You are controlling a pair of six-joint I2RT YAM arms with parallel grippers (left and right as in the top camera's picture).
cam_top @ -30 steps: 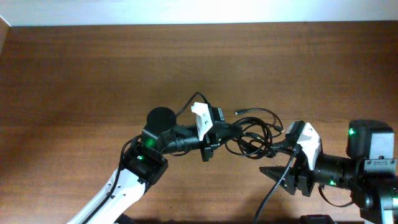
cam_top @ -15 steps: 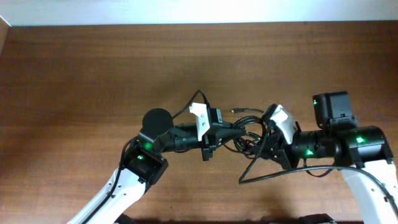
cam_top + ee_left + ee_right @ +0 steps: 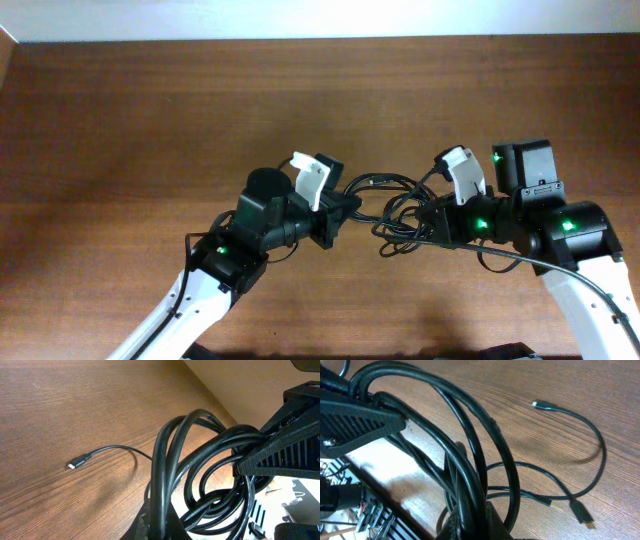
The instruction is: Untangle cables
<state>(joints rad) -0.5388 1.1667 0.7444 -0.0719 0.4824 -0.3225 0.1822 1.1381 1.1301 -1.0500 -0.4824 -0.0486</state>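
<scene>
The left claw is reaching in from 9 o'clock of the tangle and is clenching a bundle of strands; in its wrist view the strands are running straight down into the pinch at the bottom edge. The cables are hanging between the two arms, a little toward 4 o'clock from the middle of the surface. Several loops are crossing one another there and seem to be lifting partly off the wood. One loose plug end is hanging above the surface at 9 o'clock of the loops in the left wrist view, trailing a single slack strand. The right claw is closing in from 3 o'clock and is likewise clamping down on cables, with thick loops arching over its fingers.

Judging by this, the step in hand is the untangling: both claws are gripping, and the knot is sitting between them. The next move is probably calling for the right claw to let go. If the loops are tightening instead of sliding, the left claw may need to release and regrasp a single strand nearer a free plug.
</scene>
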